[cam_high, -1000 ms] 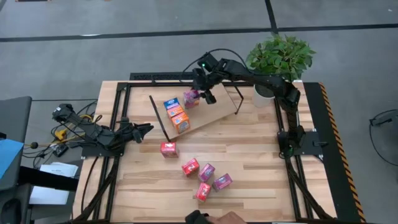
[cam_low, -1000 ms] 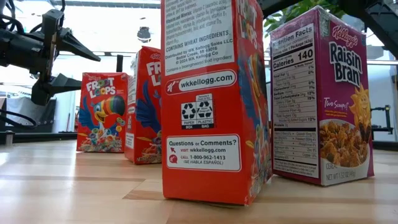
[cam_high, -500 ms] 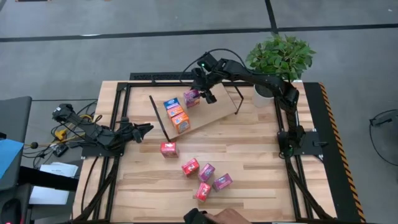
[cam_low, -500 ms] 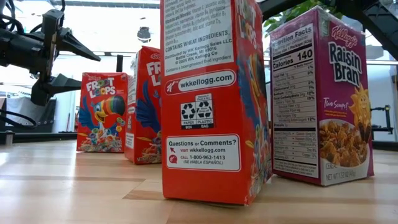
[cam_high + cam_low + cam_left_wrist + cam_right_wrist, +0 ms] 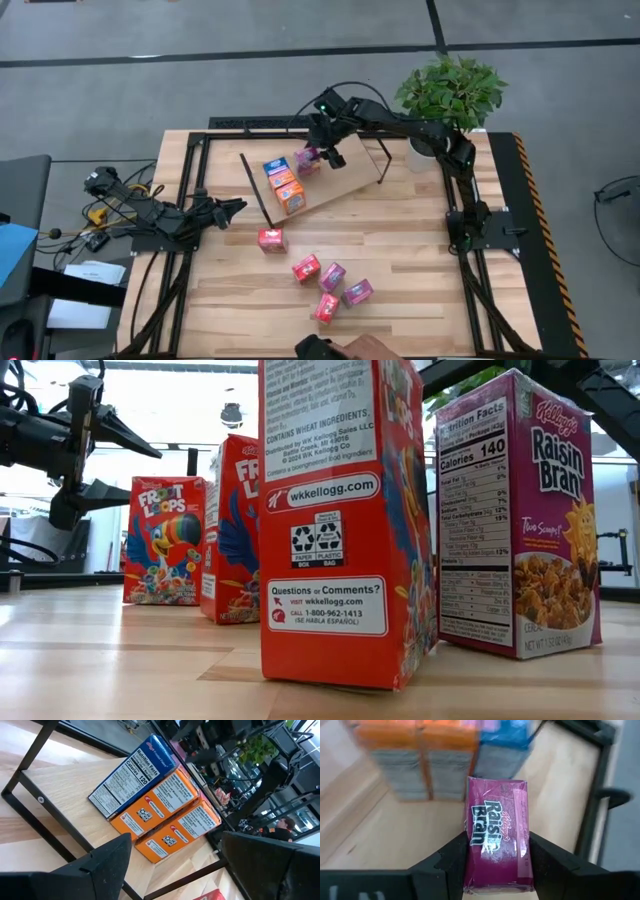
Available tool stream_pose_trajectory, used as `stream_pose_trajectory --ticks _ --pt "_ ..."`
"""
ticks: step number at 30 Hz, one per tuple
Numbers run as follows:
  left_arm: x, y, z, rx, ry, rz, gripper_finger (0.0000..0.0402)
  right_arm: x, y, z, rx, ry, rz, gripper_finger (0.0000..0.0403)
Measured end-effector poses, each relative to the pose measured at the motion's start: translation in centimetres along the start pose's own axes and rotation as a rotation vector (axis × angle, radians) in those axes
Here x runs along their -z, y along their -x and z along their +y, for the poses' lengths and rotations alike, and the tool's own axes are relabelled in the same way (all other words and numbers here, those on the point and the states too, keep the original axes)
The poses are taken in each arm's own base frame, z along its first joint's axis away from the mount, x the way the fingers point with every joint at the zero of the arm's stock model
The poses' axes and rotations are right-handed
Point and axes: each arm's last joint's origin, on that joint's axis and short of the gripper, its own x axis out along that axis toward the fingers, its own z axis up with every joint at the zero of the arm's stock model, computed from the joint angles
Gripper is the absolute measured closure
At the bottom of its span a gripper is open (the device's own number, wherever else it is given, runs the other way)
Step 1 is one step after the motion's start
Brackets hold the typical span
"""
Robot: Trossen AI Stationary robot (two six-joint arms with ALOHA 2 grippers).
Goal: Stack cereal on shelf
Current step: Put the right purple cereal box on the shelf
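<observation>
You had the right hand (image 5: 322, 158) over the shelf (image 5: 350, 176), its fingers clamped on a magenta cereal box (image 5: 496, 836) beside the blue box (image 5: 275, 166) and two orange ones. Placing was in hand; next, judged, lower and release. The left hand (image 5: 232, 208) waited spread wide on the bench (image 5: 420, 260).

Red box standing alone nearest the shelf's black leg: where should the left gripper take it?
Grip the red box across its thin dimension near the top, coming straight down with the open left gripper beside it. It appears upright and clear of other boxes, leaving both broad faces free. The right gripper holds a Raisin Bran box.
</observation>
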Motion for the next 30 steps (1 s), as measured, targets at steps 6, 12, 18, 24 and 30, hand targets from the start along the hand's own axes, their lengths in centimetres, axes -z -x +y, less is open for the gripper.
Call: stream_pose_trajectory --ticks 6,12,18,24,30 --pt "0.0 0.0 0.0 0.003 0.005 0.004 0.0101 0.0 0.0 -0.1 0.003 0.0 -0.004 0.0191" --pt "0.0 0.0 0.0 0.003 0.005 0.005 0.0101 0.0 0.0 -0.1 0.005 -0.011 -0.005 0.0175" --pt "0.0 0.0 0.0 0.005 0.006 0.007 0.0101 0.0 -0.1 -0.1 0.008 -0.018 -0.01 0.0146" --pt "0.0 0.0 0.0 0.005 0.006 0.007 0.0101 -0.2 0.0 -0.2 0.018 -0.012 -0.016 0.0123" --pt "0.0 0.0 0.0 0.005 0.006 0.008 0.0101 -1.1 0.8 -0.7 0.06 -0.017 -0.018 0.0097"
